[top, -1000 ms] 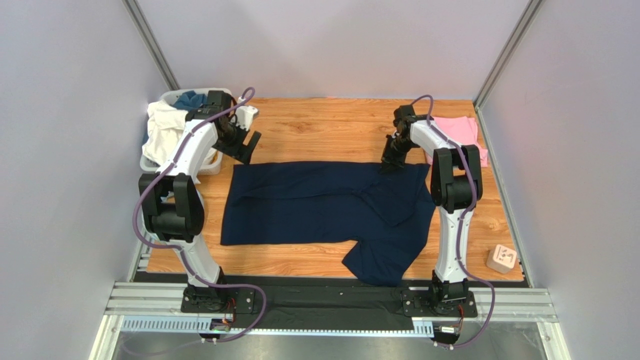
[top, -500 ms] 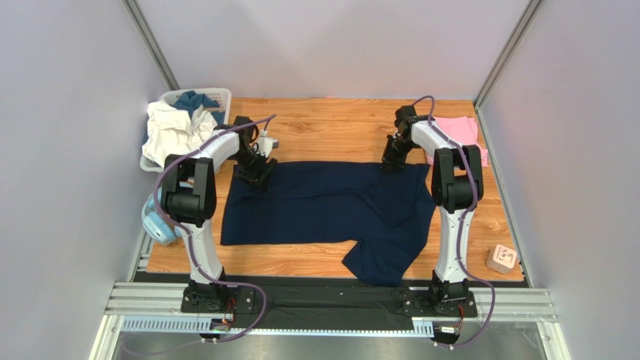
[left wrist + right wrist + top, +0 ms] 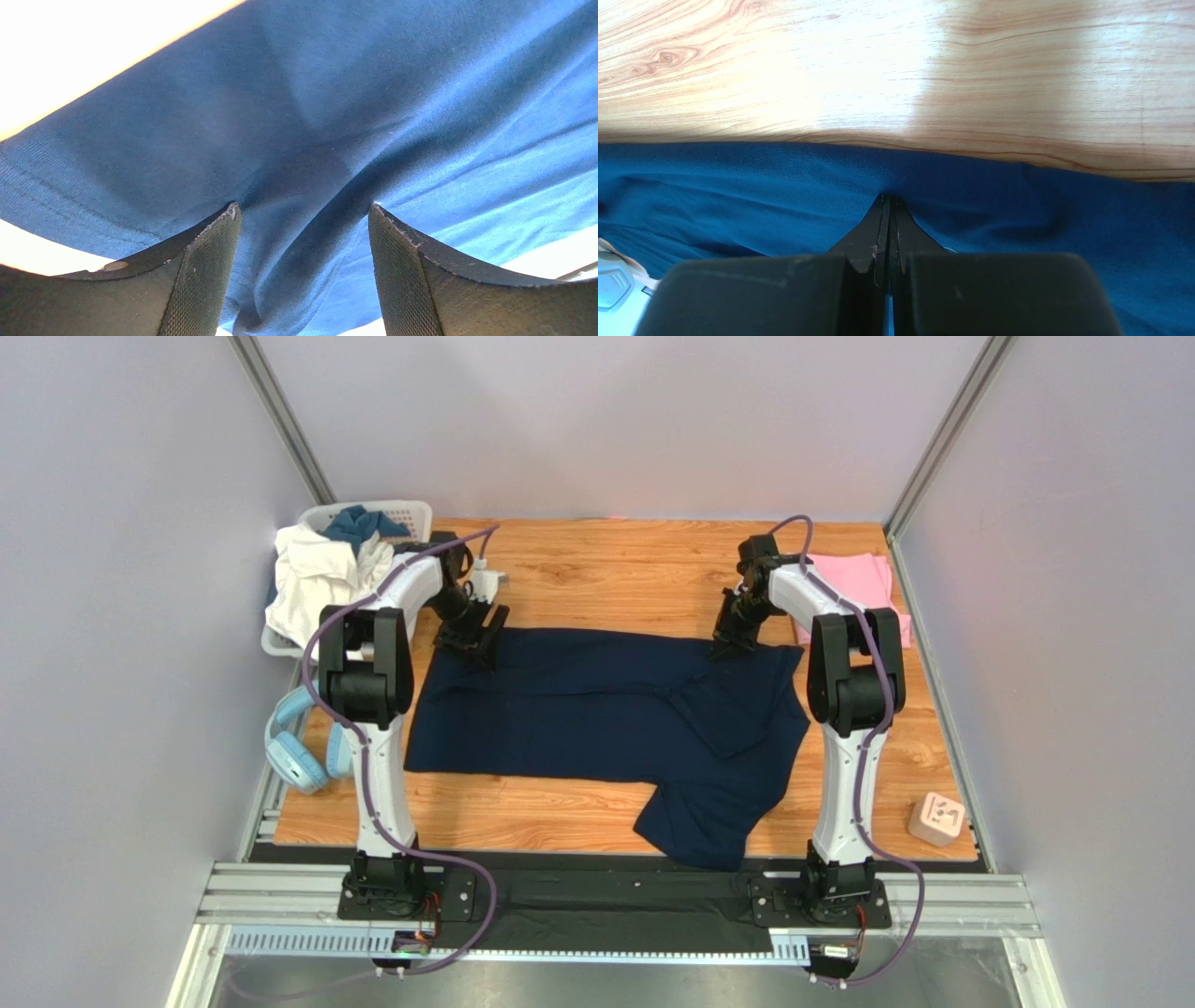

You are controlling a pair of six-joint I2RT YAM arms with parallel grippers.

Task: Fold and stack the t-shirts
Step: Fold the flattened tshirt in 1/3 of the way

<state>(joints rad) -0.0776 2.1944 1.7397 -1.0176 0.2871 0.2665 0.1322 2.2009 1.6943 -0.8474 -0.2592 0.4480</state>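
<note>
Right gripper [image 3: 731, 639] clamps the navy shirt [image 3: 589, 707] by its far edge, left gripper [image 3: 302, 210] gapes over its corner, seemingly for folding.

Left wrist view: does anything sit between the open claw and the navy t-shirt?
Nothing visible does. The left claw is open directly over the navy t-shirt, and only bare cloth shows in its gap. The right claw is shut on the shirt's far edge.

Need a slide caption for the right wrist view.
Right gripper shut on the edge of the navy t-shirt, with bare wooden table beyond.
</note>
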